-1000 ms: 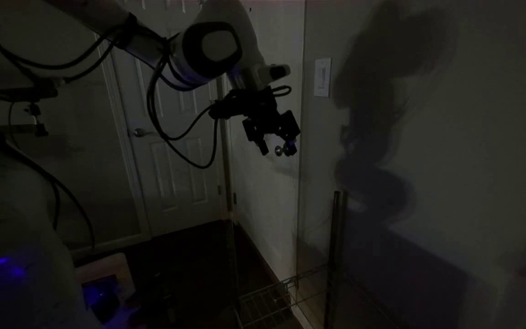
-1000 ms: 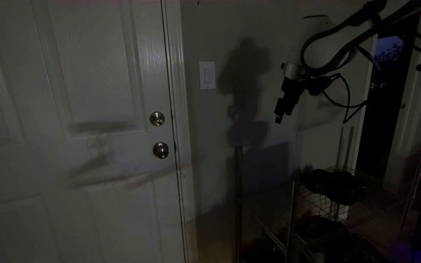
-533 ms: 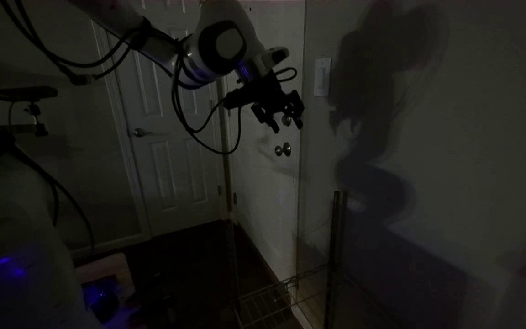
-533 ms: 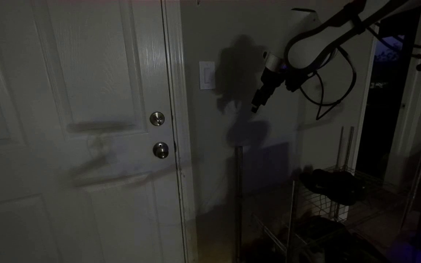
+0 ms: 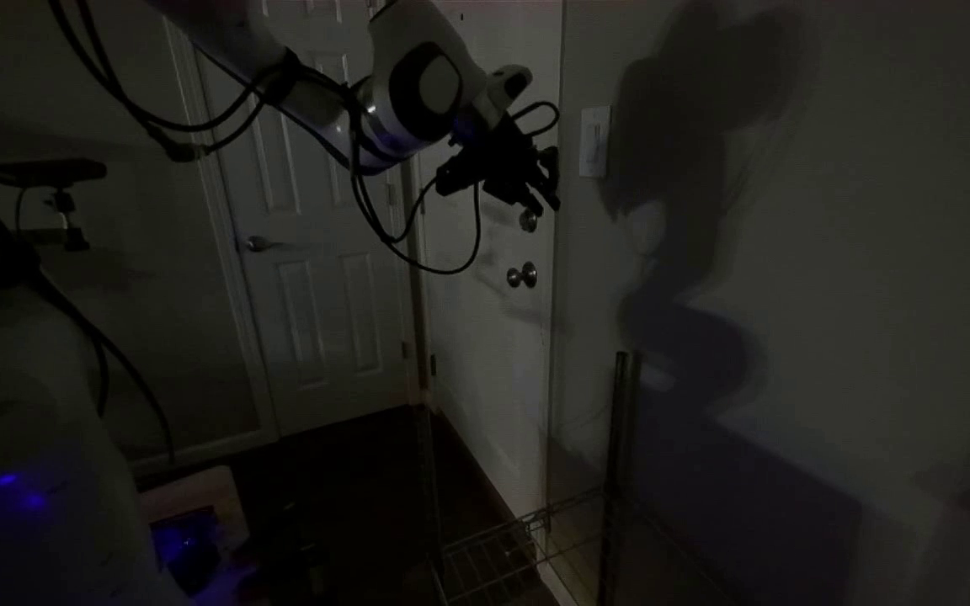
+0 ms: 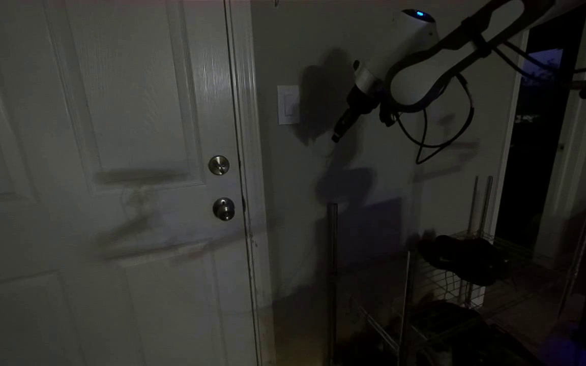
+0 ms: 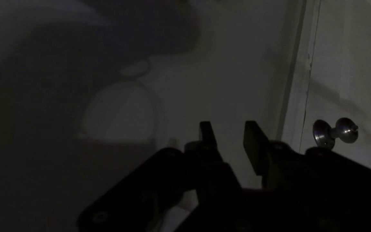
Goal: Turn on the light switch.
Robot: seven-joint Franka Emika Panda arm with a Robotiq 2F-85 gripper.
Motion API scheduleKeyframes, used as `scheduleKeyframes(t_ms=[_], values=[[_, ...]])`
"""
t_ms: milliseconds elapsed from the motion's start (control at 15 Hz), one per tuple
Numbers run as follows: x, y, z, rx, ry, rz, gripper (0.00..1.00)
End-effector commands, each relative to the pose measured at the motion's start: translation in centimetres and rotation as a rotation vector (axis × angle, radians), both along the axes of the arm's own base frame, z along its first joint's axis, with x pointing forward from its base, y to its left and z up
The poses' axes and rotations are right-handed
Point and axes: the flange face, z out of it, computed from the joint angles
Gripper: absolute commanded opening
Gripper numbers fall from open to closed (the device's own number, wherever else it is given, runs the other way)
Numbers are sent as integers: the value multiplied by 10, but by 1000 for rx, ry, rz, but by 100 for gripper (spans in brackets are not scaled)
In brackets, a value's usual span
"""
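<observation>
Beside the white door (image 6: 120,112), the dim wall (image 6: 293,168) bears the light switch (image 6: 288,104), higher than that door's round knob (image 6: 223,209). Farther from the door in an exterior view, the gripper (image 6: 336,136) slants down, its 2 jaws standing apart.

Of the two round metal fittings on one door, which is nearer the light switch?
The upper fitting; the door knob below it sits farther from the light switch in both exterior views.

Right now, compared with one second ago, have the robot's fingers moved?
Yes. In an exterior view, the fingers have moved left and upward in the picture, closer to the light switch, which stays in place.
</observation>
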Motion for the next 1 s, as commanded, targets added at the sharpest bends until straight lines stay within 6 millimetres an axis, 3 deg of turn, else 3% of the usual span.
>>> scheduleKeyframes(t_ms=[0, 400, 933], values=[[18, 5, 9, -43, -88, 42, 3], [43, 7, 28, -107, -172, 55, 2], [62, 36, 45, -112, -230, 92, 2]])
